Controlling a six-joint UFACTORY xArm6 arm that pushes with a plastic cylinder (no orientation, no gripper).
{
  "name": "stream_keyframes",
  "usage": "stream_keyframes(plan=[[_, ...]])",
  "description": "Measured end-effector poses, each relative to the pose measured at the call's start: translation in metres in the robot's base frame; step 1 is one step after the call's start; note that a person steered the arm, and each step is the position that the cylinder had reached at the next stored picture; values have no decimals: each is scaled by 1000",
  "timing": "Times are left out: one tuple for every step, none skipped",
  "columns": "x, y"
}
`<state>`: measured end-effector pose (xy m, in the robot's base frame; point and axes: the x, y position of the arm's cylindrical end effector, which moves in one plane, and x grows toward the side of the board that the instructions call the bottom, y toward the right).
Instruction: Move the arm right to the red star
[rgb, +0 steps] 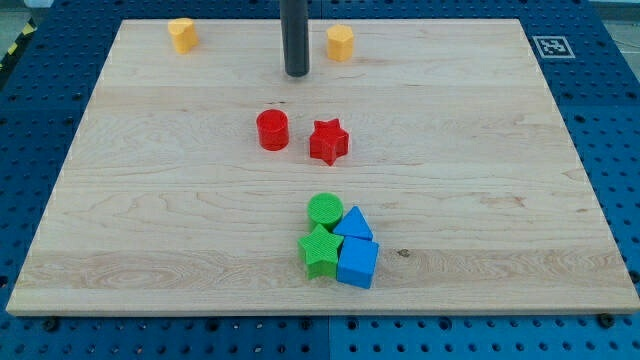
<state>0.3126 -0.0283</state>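
Note:
The red star (328, 142) lies a little above the middle of the wooden board (150, 200). A red cylinder (272, 130) stands just to its left, a small gap apart. My tip (296, 74) is the lower end of the dark rod coming down from the view's top. It sits above the two red blocks, up and slightly left of the red star, touching neither.
A yellow block (182, 34) sits at the top left and a yellow block (341, 43) just right of the rod. Lower down, a green cylinder (325, 211), green star (320, 251), blue triangle (354, 224) and blue cube (358, 263) cluster together.

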Motion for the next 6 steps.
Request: stream_keyframes(plan=[[15,28],[31,67],[59,101],[72,111],[72,111],[80,111]])
